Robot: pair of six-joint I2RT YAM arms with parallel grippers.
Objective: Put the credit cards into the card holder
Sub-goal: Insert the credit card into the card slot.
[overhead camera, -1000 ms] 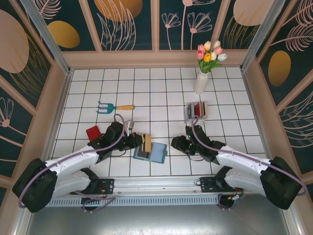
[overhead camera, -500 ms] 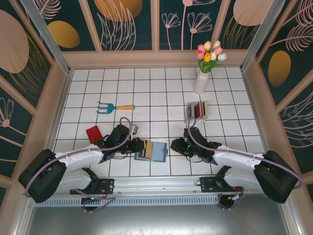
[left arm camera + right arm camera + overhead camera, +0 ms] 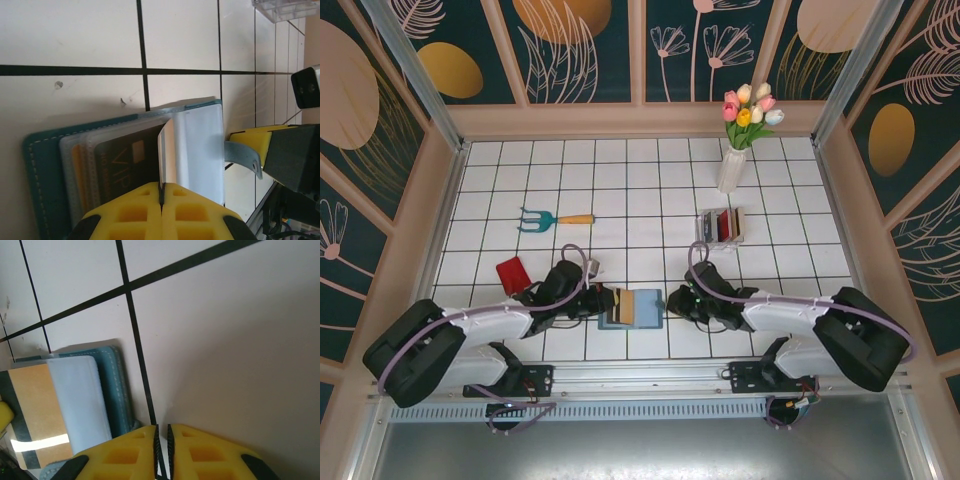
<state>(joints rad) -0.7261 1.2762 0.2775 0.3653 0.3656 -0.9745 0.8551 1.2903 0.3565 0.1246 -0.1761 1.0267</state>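
Pinching a tan card (image 3: 167, 150) on edge, your left gripper (image 3: 161, 187) holds it over the open card holder (image 3: 45, 175), lying near, between both arms. Your right gripper (image 3: 161, 432) looks nearly closed by the strap (image 3: 242, 154); you cannot tell if it grips.

Tight between the pincers, open tiled table (image 3: 620, 180) farther out.
Left gripper (image 3: 608, 303), tan card (image 3: 163, 150) pinched upright, and right gripper (image 3: 673, 300) flank the card holder (image 3: 650, 310). Beyond the right: clear rack (image 3: 721, 227), vase (image 3: 732, 168). Outboard of the left: red card (image 3: 511, 273); garden fork (image 3: 555, 218) ahead. Strap (image 3: 243, 156) seems to touch right gripper, view poor.
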